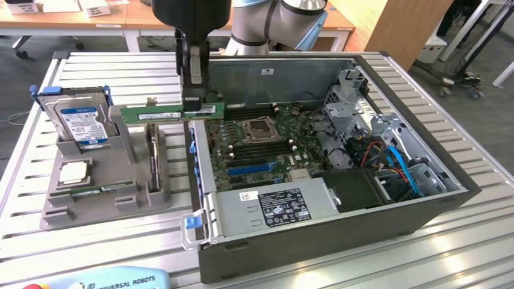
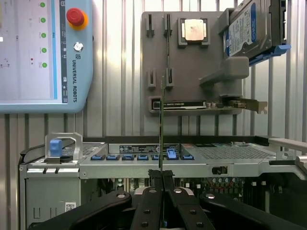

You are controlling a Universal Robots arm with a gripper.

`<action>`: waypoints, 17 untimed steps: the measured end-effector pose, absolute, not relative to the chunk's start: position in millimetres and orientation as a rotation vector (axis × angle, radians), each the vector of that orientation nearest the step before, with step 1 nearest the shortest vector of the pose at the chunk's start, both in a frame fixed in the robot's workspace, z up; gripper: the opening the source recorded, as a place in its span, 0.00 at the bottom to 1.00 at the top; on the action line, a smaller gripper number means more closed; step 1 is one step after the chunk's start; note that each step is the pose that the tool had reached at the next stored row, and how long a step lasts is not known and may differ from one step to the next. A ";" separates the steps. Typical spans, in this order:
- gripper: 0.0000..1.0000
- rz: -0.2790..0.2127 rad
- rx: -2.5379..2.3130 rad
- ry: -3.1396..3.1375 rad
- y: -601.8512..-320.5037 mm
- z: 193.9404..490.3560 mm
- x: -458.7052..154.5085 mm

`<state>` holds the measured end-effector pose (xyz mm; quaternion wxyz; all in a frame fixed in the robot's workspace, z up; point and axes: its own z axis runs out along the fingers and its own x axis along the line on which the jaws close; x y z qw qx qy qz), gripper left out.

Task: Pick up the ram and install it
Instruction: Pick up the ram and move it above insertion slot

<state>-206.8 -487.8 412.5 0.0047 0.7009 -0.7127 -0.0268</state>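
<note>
Silver-grey UR arm w/ blue joint cap; black gripper, screwed linkages.

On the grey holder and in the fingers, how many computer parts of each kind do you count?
ram sticks: 2, the held ram and a spare stick in the holder
hard drive: 1
processor: 1
expansion card: 1
Total: 5

The ram was clamped edge-on in the tool, over the computer case; a grey fixture was seen beyond the tool.
</note>
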 end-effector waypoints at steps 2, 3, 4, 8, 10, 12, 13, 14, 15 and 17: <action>0.12 -0.084 2.195 -2.232 -487.8 412.5 -205.2; 0.12 -0.084 2.195 -2.232 -487.8 412.5 -204.4; 0.12 -0.084 2.195 -2.233 -487.8 412.5 -203.6; 0.12 -0.084 2.195 -2.233 -487.8 412.5 -200.4; 0.12 -0.084 2.195 -2.233 -487.8 412.5 -198.8; 0.12 -0.084 2.195 -2.233 -487.8 412.5 -197.2; 0.12 -0.084 2.195 -2.233 -487.8 412.5 -196.5; 0.12 -0.084 2.195 -2.233 -487.8 412.5 -195.8; 0.12 -0.084 2.195 -2.233 -487.8 412.5 -195.0; 0.12 -0.084 2.194 -2.234 -487.8 412.4 -193.3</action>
